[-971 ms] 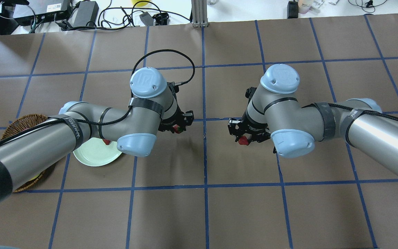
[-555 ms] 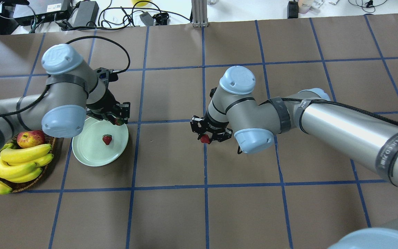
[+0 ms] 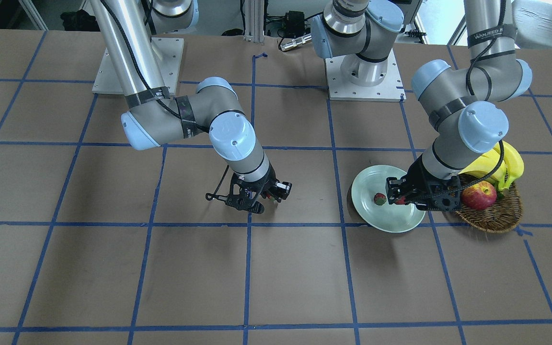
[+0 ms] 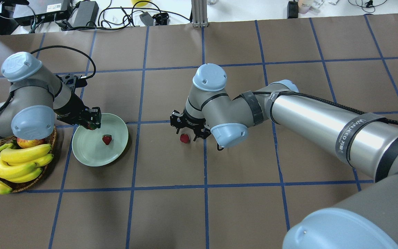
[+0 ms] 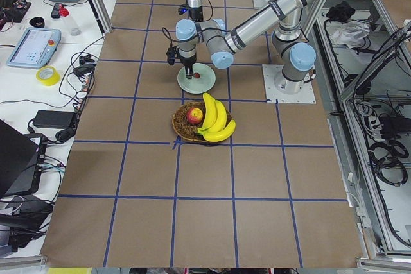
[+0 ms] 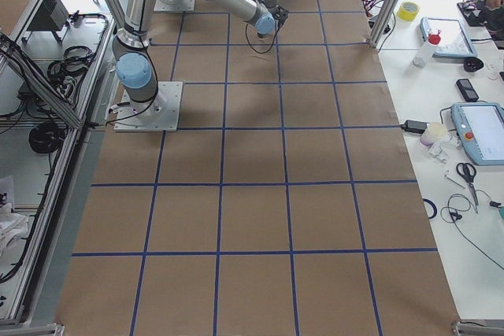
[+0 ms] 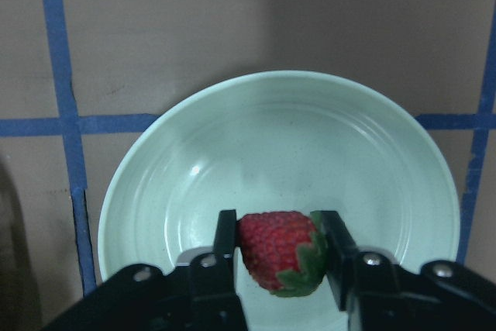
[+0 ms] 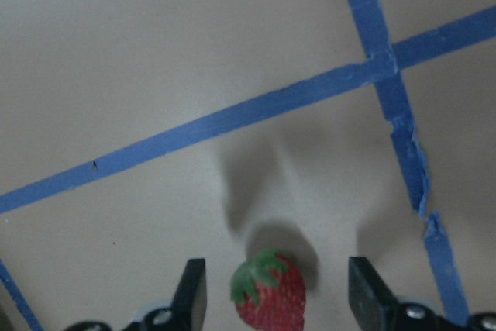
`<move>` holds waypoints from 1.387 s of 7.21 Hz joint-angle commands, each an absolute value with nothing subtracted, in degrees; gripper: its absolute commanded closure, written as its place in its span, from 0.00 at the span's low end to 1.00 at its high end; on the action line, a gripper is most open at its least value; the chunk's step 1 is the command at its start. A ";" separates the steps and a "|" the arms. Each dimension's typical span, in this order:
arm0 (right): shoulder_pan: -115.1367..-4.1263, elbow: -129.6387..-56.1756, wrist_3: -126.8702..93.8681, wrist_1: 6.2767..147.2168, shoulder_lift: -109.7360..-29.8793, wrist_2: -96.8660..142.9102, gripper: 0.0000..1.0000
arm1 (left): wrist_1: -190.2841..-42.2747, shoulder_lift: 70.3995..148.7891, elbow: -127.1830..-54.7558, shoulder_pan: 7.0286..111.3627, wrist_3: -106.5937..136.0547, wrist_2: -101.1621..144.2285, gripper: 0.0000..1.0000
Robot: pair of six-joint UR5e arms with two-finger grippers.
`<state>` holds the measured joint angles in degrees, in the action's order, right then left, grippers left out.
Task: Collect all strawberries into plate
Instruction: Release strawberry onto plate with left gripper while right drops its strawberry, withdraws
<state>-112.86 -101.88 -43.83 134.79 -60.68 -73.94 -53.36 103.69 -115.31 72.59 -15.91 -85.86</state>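
My left gripper (image 4: 91, 124) is shut on a strawberry (image 7: 277, 260) and holds it over the back left part of the pale green plate (image 4: 97, 155). A second strawberry (image 4: 106, 139) lies on the plate near its middle; it also shows in the front-facing view (image 3: 379, 199). My right gripper (image 4: 187, 132) is open near the table's middle. A third strawberry (image 4: 184, 138) sits on the brown table between its spread fingers (image 8: 192, 294), touching neither.
A brown wicker basket (image 4: 24, 186) with a bunch of bananas (image 4: 19, 162) and a red-yellow apple (image 4: 29, 141) stands just left of the plate, under my left arm. Blue tape lines cross the brown table (image 4: 171, 214).
My left gripper carried its strawberry leftwards from the table's middle to over the plate. My right gripper also moved left, opened, and its strawberry now sits on the table.
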 commanded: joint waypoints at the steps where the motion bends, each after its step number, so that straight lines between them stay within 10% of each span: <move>1: -111.46 -100.82 -32.88 133.43 -63.70 -78.01 0.00 | -53.00 104.59 -115.49 72.42 -16.35 -86.13 0.01; 8: -94.13 -78.52 -10.02 85.30 -80.32 -90.70 0.00 | -50.23 105.19 -111.71 100.77 30.06 -84.90 0.00; 10: -93.96 -82.24 -9.93 86.21 -86.02 -90.62 0.00 | -46.60 109.58 -112.41 106.08 35.68 -86.04 0.03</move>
